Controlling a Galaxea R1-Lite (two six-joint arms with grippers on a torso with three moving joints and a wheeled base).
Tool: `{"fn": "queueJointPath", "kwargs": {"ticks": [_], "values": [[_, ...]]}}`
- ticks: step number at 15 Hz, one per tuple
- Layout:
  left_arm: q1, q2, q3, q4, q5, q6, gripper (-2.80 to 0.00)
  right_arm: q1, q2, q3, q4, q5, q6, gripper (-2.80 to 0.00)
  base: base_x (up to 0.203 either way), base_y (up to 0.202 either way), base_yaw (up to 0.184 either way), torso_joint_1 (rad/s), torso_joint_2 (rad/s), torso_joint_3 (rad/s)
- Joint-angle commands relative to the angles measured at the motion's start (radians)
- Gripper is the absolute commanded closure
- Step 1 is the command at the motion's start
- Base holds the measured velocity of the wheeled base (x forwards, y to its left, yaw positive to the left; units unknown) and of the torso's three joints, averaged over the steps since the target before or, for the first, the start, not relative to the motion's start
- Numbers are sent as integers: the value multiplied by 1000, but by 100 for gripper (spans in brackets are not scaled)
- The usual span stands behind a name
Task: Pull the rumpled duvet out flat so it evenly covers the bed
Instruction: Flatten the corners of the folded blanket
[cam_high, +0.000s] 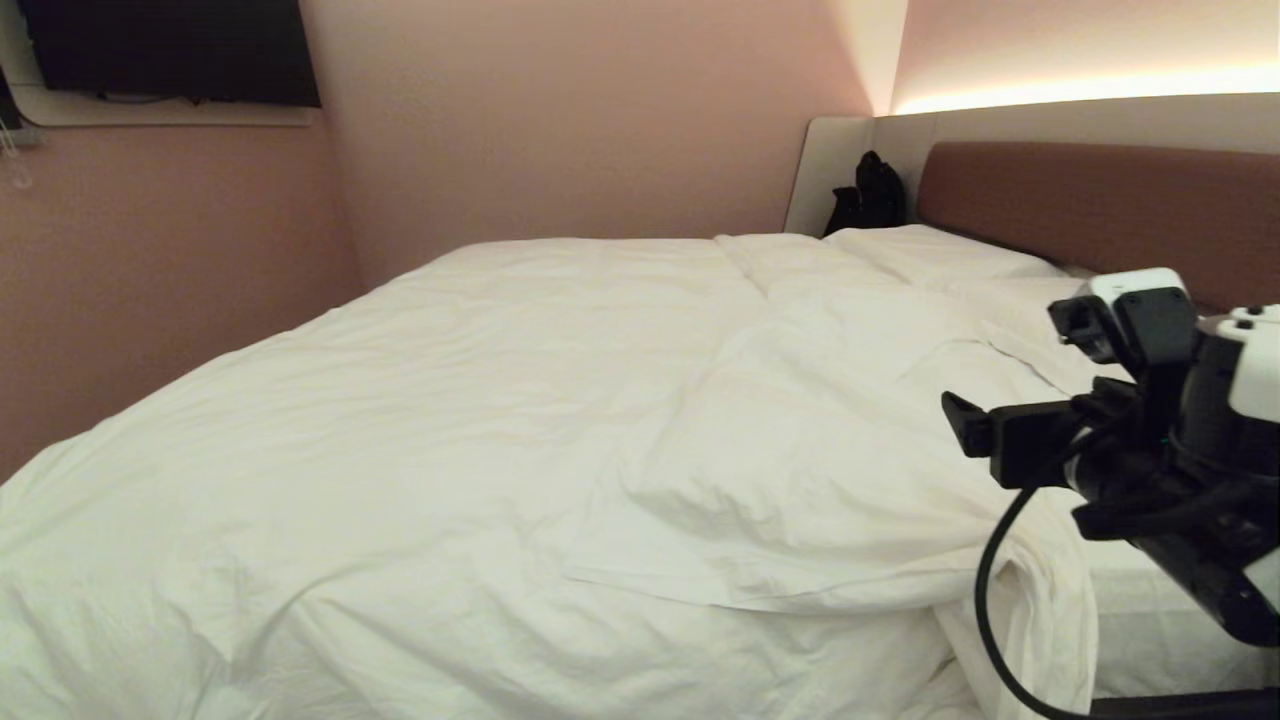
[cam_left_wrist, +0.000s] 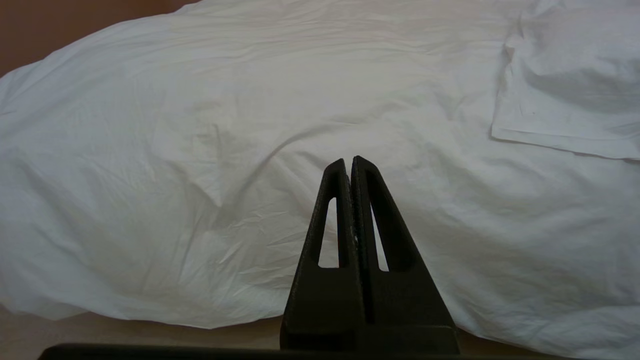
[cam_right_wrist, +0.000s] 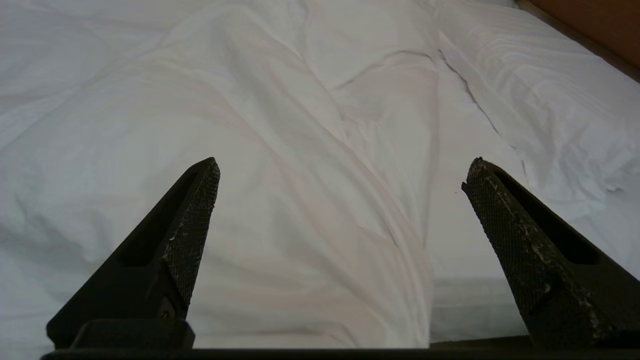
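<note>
Duvet (cam_high: 420, 400): we count one, rumpled.
Right gripper (cam_right_wrist: 340, 175): fingers wide apart above it.
Left gripper (cam_left_wrist: 349, 162): fingers pressed together.

- Walls (cam_high: 560, 120): plain, pinkish-beige, meeting in a corner behind the far side of the bed.
- Dark flat screen (cam_high: 175, 45) mounted high on the left wall, pale shelf or ledge (cam_high: 170, 112) just under it.
- Pale grey wall panel (cam_high: 840, 165) at the head end; warm light strip (cam_high: 1090, 92) glowing along its top edge.
- Small black object (cam_high: 868, 195), maybe a bag, propped against that panel in the corner.
- Strip of light beige floor (cam_left_wrist: 150, 337) visible in the left wrist view.
</note>
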Motion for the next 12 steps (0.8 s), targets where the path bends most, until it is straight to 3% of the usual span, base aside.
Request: {"fn": "queueJointPath", "kwargs": {"ticks": [1, 6, 12], "values": [[0, 0, 0, 0, 0, 0, 0, -8, 162, -95, -1, 20, -17, -280, 0, 0, 0, 0, 0, 0], [0, 0, 0, 0, 0, 0, 0, -14, 326, -229, 1, 41, -41, -280, 0, 0, 0, 0, 0, 0], [0, 0, 0, 0, 0, 0, 0, -85, 415, -366, 50, 67, -69, -280, 0, 0, 0, 0, 0, 0]]}}
